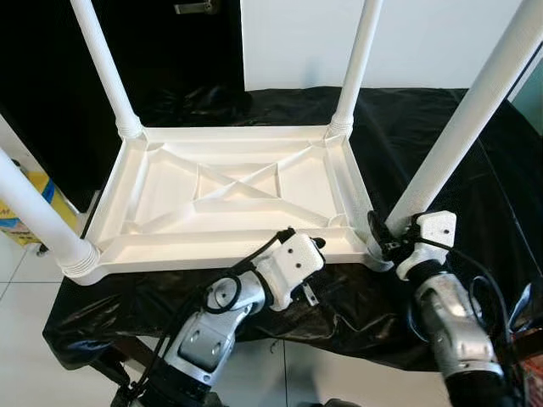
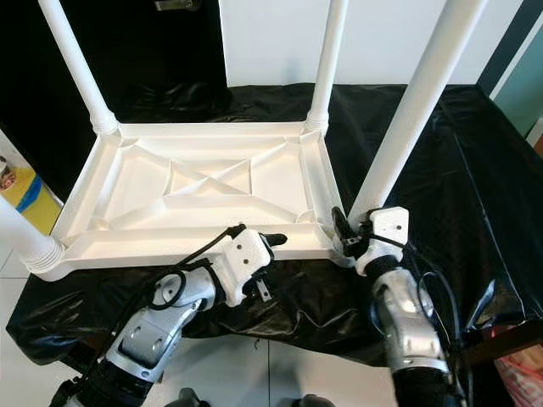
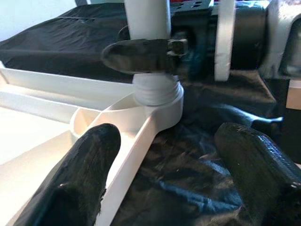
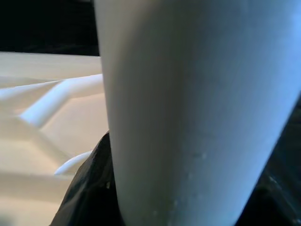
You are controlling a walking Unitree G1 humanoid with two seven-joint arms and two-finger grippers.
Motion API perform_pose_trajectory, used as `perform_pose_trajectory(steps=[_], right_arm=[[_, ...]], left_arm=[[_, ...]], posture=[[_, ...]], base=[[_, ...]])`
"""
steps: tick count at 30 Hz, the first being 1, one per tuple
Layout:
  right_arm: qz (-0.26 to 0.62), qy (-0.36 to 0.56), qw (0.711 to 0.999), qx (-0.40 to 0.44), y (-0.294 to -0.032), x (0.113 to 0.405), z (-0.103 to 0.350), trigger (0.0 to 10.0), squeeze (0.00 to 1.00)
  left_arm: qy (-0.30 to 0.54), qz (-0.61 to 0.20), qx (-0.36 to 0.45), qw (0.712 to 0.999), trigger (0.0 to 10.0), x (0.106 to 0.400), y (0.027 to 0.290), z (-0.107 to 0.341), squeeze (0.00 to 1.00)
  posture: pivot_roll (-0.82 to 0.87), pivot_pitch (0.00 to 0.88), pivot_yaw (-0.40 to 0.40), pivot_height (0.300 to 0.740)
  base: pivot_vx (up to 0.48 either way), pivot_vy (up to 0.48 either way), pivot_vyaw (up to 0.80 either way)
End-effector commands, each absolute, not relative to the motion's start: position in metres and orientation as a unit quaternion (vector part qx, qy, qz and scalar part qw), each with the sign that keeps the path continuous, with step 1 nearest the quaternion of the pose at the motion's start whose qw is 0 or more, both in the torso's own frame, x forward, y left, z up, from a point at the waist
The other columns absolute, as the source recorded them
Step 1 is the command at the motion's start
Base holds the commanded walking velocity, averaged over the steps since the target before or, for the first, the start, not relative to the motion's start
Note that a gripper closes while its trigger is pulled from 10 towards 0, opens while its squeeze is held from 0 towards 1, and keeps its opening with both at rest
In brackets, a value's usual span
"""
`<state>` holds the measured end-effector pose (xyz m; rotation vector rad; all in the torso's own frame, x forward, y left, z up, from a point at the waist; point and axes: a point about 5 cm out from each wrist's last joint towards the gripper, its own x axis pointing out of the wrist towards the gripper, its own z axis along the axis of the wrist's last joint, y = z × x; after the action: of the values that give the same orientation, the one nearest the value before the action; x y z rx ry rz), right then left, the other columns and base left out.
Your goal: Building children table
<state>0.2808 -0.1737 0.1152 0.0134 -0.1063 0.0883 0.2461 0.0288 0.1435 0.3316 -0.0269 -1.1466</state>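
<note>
A white plastic children's table [image 1: 212, 248] lies upside down on a black cloth, with its legs pointing up. My right gripper [image 1: 383, 237] is shut on the near-right leg [image 1: 462, 127] just above its socket. In the right wrist view that leg [image 4: 197, 108] stands right against a black finger [image 4: 89, 188]. My left gripper [image 1: 304, 239] is open at the table's front rim, a little left of that corner. In the left wrist view its fingers [image 3: 80, 179] straddle the rim, and the corner socket [image 3: 157, 94] lies straight ahead.
Black cloth [image 1: 424, 127] covers the work surface and hangs over its front edge. The other legs rise at the far left [image 1: 106, 68], far right [image 1: 356, 64] and near left [image 1: 34, 212]. A yellow object [image 1: 21, 222] stands on the tiled floor at the left.
</note>
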Motion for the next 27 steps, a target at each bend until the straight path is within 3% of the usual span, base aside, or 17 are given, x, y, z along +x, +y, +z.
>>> perform_pose_trajectory(steps=[1,10,27], right_arm=[[0.002,0.040,0.999,0.012,-0.169,0.271,0.082,10.0,0.00],[-0.116,0.043,0.992,0.034,-0.159,0.270,0.085,10.0,0.00],[-0.097,-0.032,0.995,-0.001,-0.161,0.269,0.104,10.0,0.01]], left_arm=[[-0.007,-0.545,0.149,0.825,10.0,0.243,0.027,0.141,0.00],[-0.009,-0.547,0.148,0.824,10.0,0.245,0.025,0.142,0.00],[-0.011,-0.548,0.166,0.820,10.0,0.252,0.030,0.144,0.00]], posture=[[-0.01,0.074,-0.004,0.740],[-0.03,0.064,-0.001,0.740],[-0.02,0.054,0.018,0.740]], base=[[0.000,0.000,0.00],[0.000,0.000,0.00],[0.000,0.000,0.00]])
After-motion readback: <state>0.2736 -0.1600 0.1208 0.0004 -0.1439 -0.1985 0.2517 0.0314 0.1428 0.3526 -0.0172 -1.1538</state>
